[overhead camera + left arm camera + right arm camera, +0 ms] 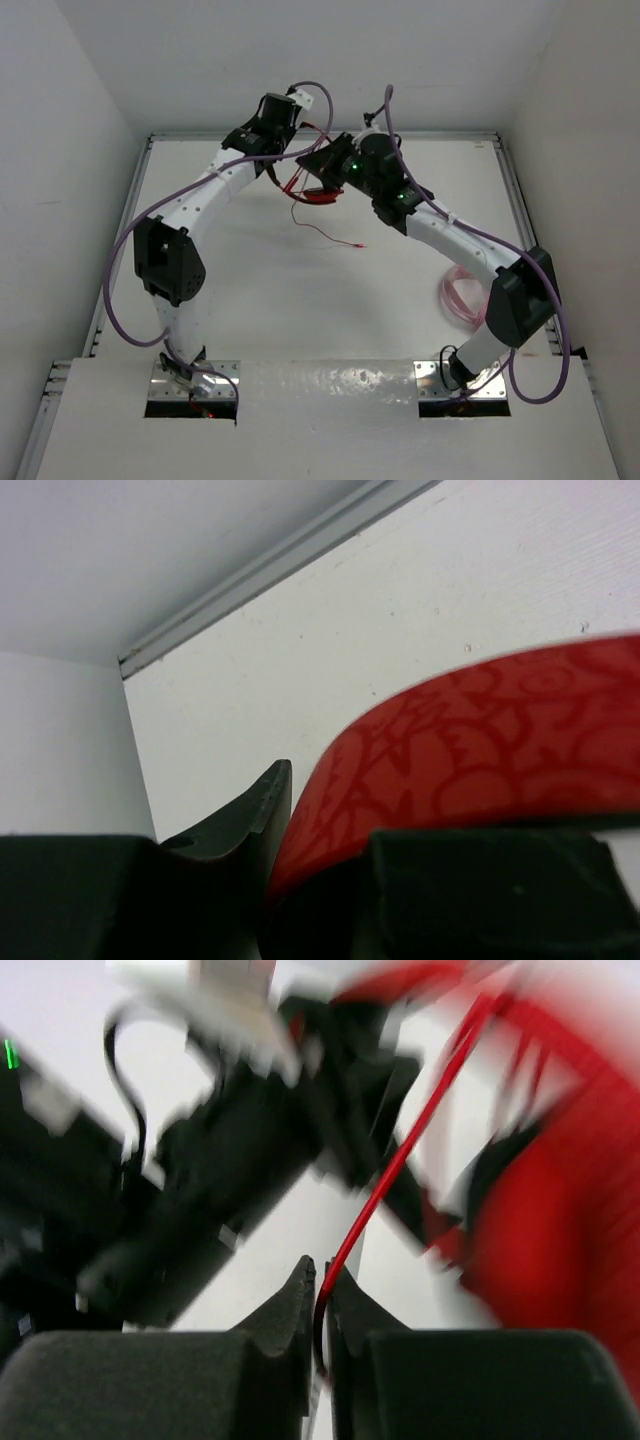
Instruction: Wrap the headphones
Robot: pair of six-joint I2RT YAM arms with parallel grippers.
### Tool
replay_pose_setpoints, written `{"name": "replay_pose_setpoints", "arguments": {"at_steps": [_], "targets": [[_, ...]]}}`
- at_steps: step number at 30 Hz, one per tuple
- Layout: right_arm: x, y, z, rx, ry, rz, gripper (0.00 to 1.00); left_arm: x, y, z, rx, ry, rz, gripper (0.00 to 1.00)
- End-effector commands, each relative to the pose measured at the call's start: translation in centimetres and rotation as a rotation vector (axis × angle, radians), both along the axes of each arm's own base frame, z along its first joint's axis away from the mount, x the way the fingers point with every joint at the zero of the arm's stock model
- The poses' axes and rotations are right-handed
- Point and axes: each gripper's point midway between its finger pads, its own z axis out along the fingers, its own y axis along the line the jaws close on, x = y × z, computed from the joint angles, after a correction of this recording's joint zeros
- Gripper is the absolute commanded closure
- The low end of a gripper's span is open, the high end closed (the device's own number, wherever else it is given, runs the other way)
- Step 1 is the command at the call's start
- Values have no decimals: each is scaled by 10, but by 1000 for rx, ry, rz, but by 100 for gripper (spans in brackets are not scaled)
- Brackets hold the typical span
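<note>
Loose cable end trails on the bench toward 5 o'clock of the headphones. Your right fingers are pinched shut on that cable, likely to lead the wrap. Beyond, at the bench's 12 o'clock, your left fingers clamp the headband, apparently anchoring the headphones just between both.

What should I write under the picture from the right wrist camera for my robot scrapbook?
Right gripper pinching the thin red cable that leads up to the blurry red headphones.
</note>
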Motion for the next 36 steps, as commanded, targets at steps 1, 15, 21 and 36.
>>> {"name": "replay_pose_setpoints", "arguments": {"at_steps": [1,15,21,36], "targets": [[-34,42,41,112,-42,106,93,19,17,10,-108,-53,141,100],[-45,35,-34,-441,-124,145,78,6,-23,86,-398,-45,-5,100],[-73,36,-56,-522,-276,347,49,0,-24,112,-443,-70,-47,100],[-103,-97,-200,-219,471,-268,38,-3,-35,139,-493,-111,-116,100]]}}
